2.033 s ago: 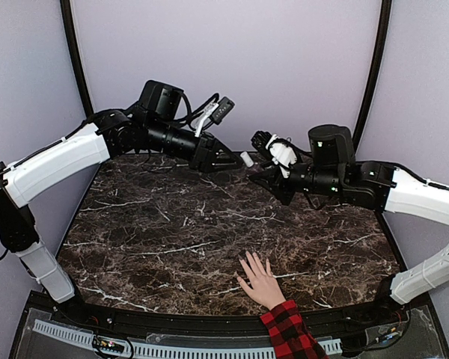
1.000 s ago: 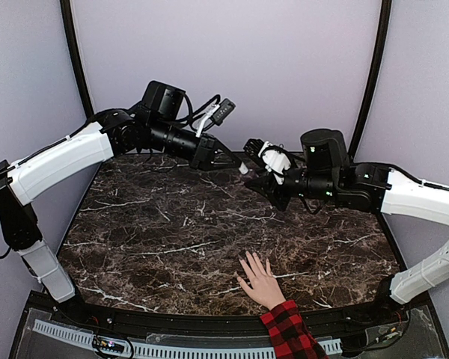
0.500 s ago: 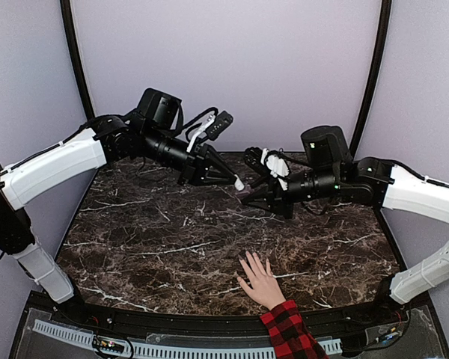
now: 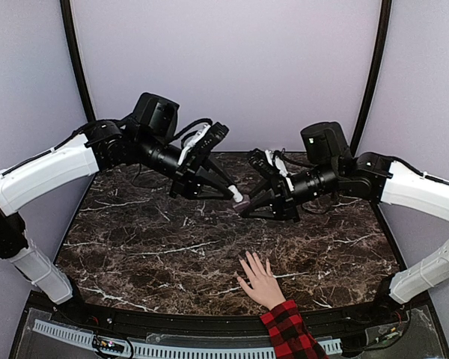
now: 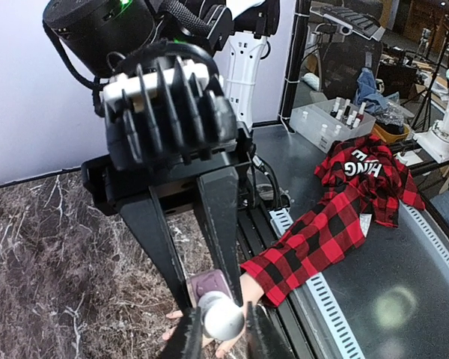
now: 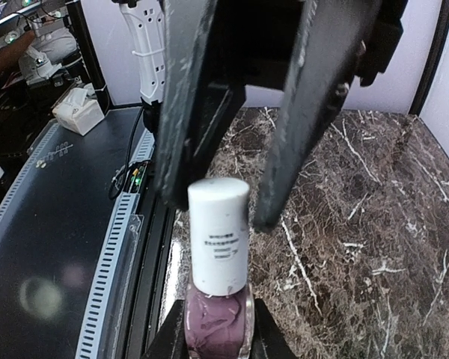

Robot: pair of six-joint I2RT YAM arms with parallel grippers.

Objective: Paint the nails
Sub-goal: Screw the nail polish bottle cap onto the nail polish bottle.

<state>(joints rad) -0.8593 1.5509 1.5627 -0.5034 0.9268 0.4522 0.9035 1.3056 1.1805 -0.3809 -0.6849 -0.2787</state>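
A light-skinned hand (image 4: 260, 283) in a red-and-black plaid sleeve (image 4: 288, 330) lies flat at the table's near edge, fingers spread. Its nails are too small to make out. Above and behind it the two grippers meet in mid-air. My right gripper (image 4: 245, 210) (image 6: 217, 340) is shut on a purple polish bottle (image 6: 217, 323) (image 5: 208, 285). The bottle's white cap (image 6: 218, 235) (image 5: 223, 318) sits between the fingers of my left gripper (image 4: 236, 197) (image 5: 223, 333), which is open around it. In the left wrist view the hand (image 5: 253, 293) shows just under the bottle.
The dark marble table (image 4: 135, 239) has a black rail along its near edge (image 4: 172, 323). Beyond that edge, a clear box of small bottles (image 5: 325, 120) and a plaid cloth (image 5: 363, 176) lie on a side bench. A tissue box (image 6: 77, 110) stands off the table.
Both grippers have come together over the table's middle. The white cap between my left gripper's fingers now sits at the bottle in my right gripper. The hand has stayed still.
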